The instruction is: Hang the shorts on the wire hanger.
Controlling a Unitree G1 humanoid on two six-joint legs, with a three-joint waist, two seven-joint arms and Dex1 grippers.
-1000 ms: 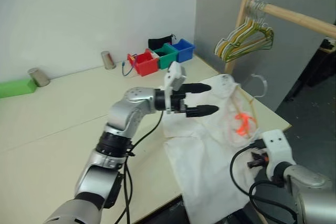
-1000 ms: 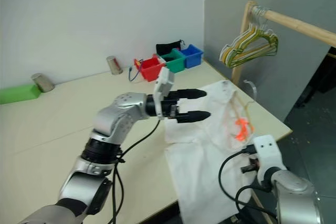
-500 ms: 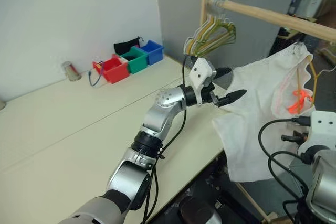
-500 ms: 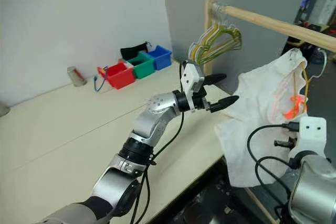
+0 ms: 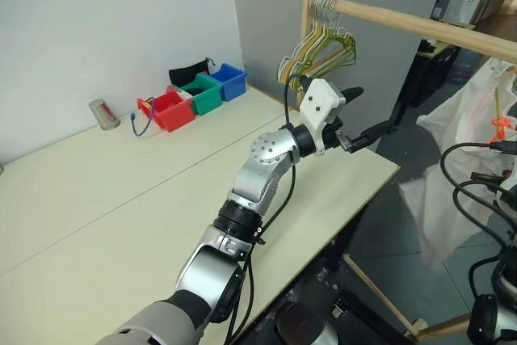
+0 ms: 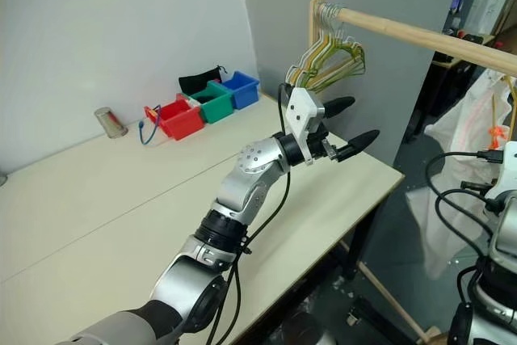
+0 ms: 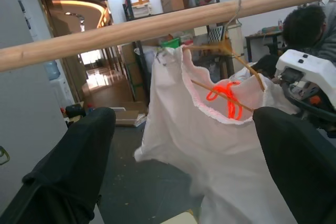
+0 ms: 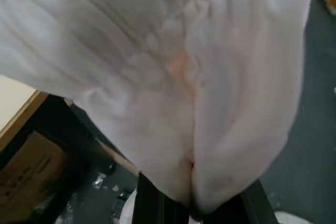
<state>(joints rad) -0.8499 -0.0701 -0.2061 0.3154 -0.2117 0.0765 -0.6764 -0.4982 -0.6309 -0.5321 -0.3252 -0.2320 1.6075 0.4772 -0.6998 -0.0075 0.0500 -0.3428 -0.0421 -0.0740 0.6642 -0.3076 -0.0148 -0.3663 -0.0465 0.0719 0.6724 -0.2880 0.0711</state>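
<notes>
Left wrist view: shorts (image 7: pixel 210 145) have a bright orange drawstring tied at the waist.

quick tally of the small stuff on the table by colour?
Red bin: 1
Green bin: 1
Blue bin: 1
Black item behind the bins: 1
Silver cup: 1
Total: 5

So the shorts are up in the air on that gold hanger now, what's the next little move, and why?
Probably open the right gripper to let go of the shorts. The shorts already drape from the hanger, the right gripper is shut on them, and the hook sits over the rail.
</notes>
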